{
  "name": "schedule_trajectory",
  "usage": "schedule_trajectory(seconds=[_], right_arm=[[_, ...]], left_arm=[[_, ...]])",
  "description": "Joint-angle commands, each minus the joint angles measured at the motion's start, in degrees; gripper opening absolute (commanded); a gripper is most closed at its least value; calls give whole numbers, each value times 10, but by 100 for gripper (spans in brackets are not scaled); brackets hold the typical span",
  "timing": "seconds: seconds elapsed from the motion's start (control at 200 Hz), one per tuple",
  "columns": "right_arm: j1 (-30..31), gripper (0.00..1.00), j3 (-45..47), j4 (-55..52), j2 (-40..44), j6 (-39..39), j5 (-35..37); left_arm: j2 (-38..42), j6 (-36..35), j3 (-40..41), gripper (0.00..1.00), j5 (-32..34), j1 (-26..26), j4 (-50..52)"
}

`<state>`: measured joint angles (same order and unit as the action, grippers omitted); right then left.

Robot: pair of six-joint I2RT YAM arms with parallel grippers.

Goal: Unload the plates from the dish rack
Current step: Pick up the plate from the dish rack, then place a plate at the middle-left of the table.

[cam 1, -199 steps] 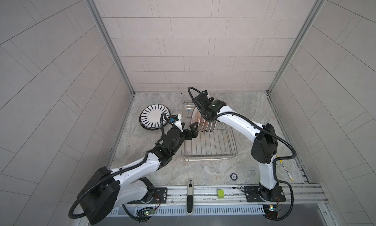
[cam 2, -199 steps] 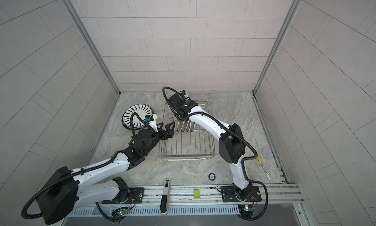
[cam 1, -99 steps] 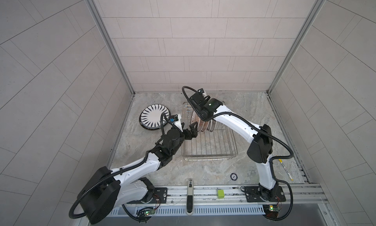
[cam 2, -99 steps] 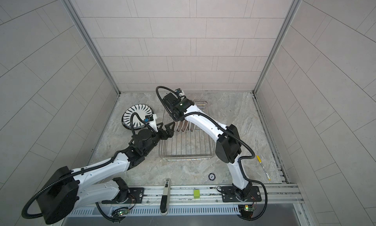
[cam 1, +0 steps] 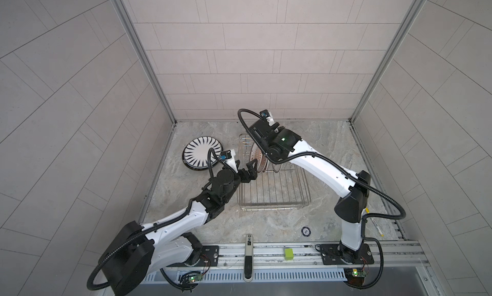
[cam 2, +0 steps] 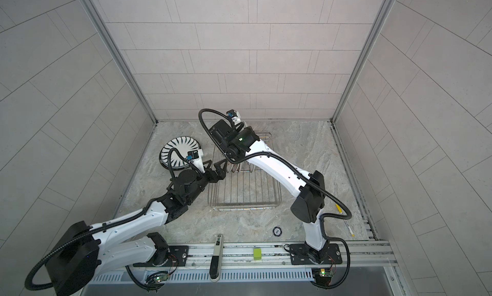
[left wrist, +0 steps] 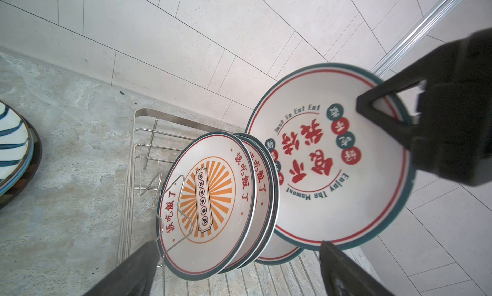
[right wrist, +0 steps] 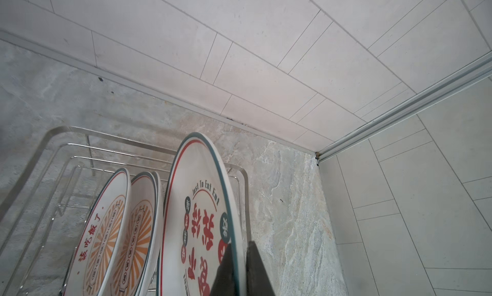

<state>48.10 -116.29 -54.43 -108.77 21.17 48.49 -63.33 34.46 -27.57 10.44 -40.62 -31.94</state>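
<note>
The right hand [right wrist: 239,265] is clamped on the upper rim of the red-character plate [left wrist: 332,161], one finger on each face. It holds the plate upright on edge over the dish rack [cam 1: 274,208], higher than the sunburst plates [left wrist: 210,198] standing between the prongs. Whether its lower edge is clear of the wire cannot be determined. The left hand [cam 2: 214,166] is spread wide and empty, just beside the rack's left side and facing the plate faces. A striped plate [cam 1: 202,153] lies flat on the counter [cam 1: 332,148], left of the rack. Treat each plate as glazed ceramic: rigid, brittle, smooth-surfaced and probably heavy for a narrow edge pinch. Expect it to pivot about the fingers if tilted, and to chip on contact with neighbouring plates or wire. Recommended grip: across the rim at the top of a standing plate, with the fingers seated past the raised lip. Lift along the plate's own plane before turning it.
</note>
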Motion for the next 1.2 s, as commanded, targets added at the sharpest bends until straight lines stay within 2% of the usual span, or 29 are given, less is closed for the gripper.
schedule_trajectory(seconds=[0.0,0.395,0.666,0.831,1.011,1.116,1.196], right_arm=[[11,5,16,18,52,-1,42],[24,4,124,73,178,-11,61],[18,2,258,180,337,-39,-30],[-60,2,341,221,432,-9,-207],[-194,2,430,286,497,58,-478],[-218,2,468,318,521,83,-549],[-220,1,492,345,533,99,-585]], left_arm=[[21,2,8,100,11,2,13],[55,-5,5,99,25,3,44],[100,-34,-9,100,6,5,79],[147,-57,-14,100,-36,7,113],[184,-43,-12,100,-106,7,134],[183,-23,-21,100,-170,6,133],[168,-1,-22,100,-189,6,121]])
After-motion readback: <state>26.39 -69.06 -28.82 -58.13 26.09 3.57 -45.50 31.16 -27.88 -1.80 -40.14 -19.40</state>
